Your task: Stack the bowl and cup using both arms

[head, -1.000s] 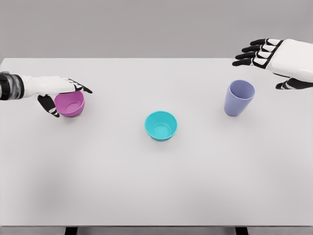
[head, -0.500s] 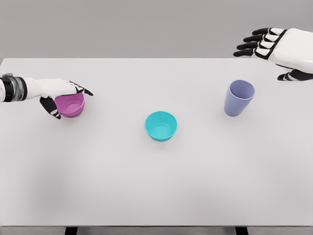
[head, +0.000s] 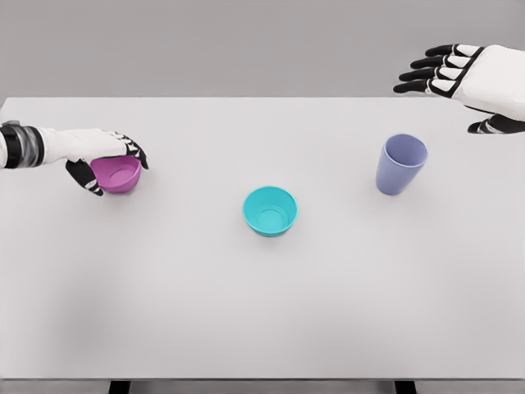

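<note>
At the left of the frame, the left hand (head: pixel 102 156) pinched the pink bowl (head: pixel 116 174); a loose hold could drop it. The right hand (head: pixel 459 78), spread, hung above the purple cup (head: pixel 401 164).

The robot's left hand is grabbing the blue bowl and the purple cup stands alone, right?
Not quite. In the head view the left hand is grabbing the pink bowl, not the blue bowl, which sits untouched mid-table. The purple cup does stand alone.
</note>
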`<action>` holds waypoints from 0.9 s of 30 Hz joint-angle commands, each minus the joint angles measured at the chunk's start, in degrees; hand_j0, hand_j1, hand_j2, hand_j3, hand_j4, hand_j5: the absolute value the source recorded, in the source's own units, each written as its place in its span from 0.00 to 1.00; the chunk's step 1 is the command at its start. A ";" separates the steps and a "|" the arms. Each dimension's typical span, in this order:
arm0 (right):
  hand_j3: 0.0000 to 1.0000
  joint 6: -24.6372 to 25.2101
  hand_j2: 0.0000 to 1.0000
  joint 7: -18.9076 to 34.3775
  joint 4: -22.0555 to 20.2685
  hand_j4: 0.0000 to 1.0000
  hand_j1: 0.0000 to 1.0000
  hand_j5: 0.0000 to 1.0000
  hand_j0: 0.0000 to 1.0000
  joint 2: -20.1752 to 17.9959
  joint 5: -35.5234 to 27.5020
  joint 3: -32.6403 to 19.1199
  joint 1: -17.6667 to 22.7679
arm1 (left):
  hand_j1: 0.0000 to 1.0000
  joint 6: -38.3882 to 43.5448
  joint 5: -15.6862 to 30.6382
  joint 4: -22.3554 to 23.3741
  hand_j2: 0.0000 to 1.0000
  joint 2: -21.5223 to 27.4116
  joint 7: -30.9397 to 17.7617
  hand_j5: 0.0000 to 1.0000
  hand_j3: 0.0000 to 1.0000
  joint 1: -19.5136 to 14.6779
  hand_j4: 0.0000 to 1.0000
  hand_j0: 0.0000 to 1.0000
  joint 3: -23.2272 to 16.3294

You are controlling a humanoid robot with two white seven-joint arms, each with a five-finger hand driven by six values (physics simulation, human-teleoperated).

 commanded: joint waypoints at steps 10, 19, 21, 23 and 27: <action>1.00 0.17 1.00 -0.03 0.13 1.00 1.00 1.00 1.00 -0.06 -0.19 -0.16 -0.70 | 0.67 -0.49 0.27 -5.55 0.67 0.60 0.01 0.67 0.67 -0.79 0.67 0.67 0.46; 1.00 0.17 1.00 -0.03 0.13 1.00 1.00 1.00 1.00 -0.06 -0.19 -0.16 -0.70 | 0.67 -0.49 0.27 -11.00 0.67 0.60 0.01 0.67 0.67 -1.32 0.67 0.67 0.46; 1.00 0.17 1.00 -0.03 0.13 1.00 1.00 1.00 1.00 -0.06 -0.19 -0.16 -0.70 | 0.67 -0.49 0.26 -12.76 0.67 0.51 0.01 0.67 0.67 -1.32 0.67 0.67 0.46; 1.00 0.17 1.00 -0.03 0.13 1.00 1.00 1.00 1.00 -0.15 -0.19 -0.16 -0.70 | 0.67 -0.49 0.18 -14.43 0.67 0.51 0.01 0.67 0.67 -1.41 0.67 0.67 0.46; 1.00 0.17 1.00 -0.03 0.13 1.00 1.00 1.00 1.00 -0.15 -0.19 -0.16 -0.70 | 0.67 -0.40 0.18 -17.24 0.67 0.43 0.01 0.67 0.67 -1.41 0.67 0.67 0.55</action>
